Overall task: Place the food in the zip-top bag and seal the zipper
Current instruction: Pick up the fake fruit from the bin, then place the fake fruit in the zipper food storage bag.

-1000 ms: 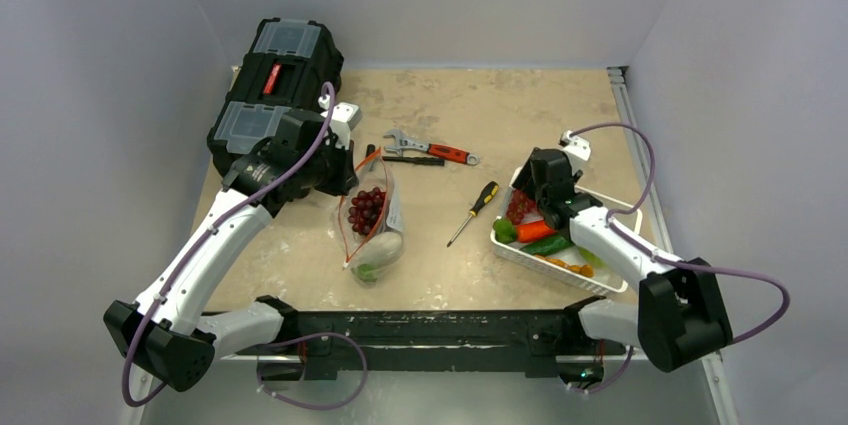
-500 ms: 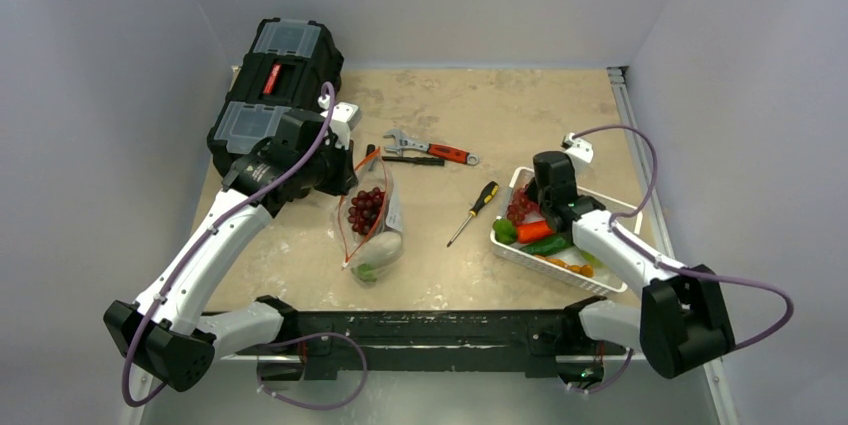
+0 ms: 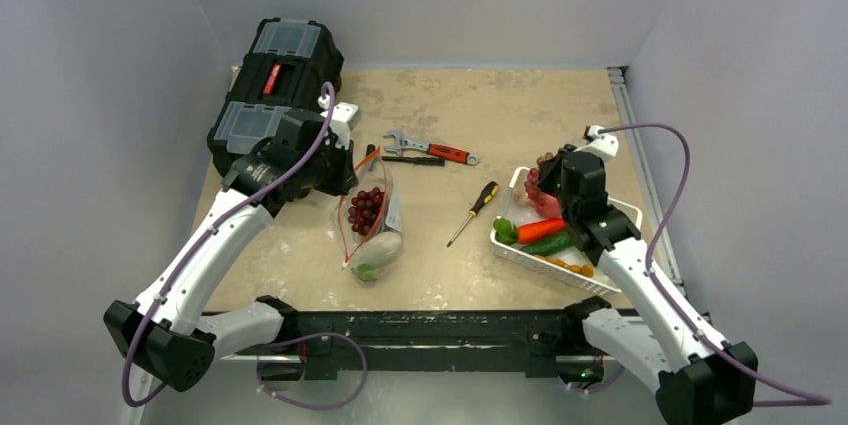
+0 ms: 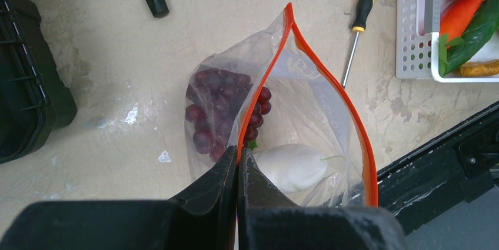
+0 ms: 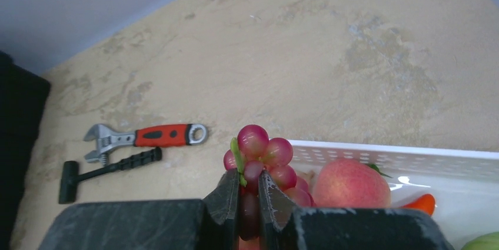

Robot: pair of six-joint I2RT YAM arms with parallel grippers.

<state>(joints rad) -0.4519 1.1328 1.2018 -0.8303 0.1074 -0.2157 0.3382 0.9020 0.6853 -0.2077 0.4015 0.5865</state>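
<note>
The clear zip-top bag (image 3: 372, 233) lies in the middle of the table with its mouth open. Dark red grapes (image 4: 212, 109) and a white radish (image 4: 291, 166) are inside. My left gripper (image 4: 238, 155) is shut on one side of the orange zipper (image 4: 289, 15) and holds that edge up. My right gripper (image 5: 248, 182) is shut on a second bunch of red grapes (image 5: 262, 150), held above the far end of the white basket (image 3: 560, 272). In the top view that bunch (image 3: 538, 171) hangs at the right gripper (image 3: 548, 179). A carrot (image 3: 540, 230) and a cucumber (image 3: 548, 244) lie in the basket.
A black toolbox (image 3: 275, 85) stands at the back left. A red-handled wrench (image 3: 435, 150), a black T-handle tool (image 3: 410, 160) and a screwdriver (image 3: 475, 210) lie between bag and basket. A peach-like fruit (image 5: 350, 183) sits in the basket under the held grapes.
My right gripper has shut on the grapes in the basket and lifted them up and to the right. The left gripper and the bag have not moved.
</note>
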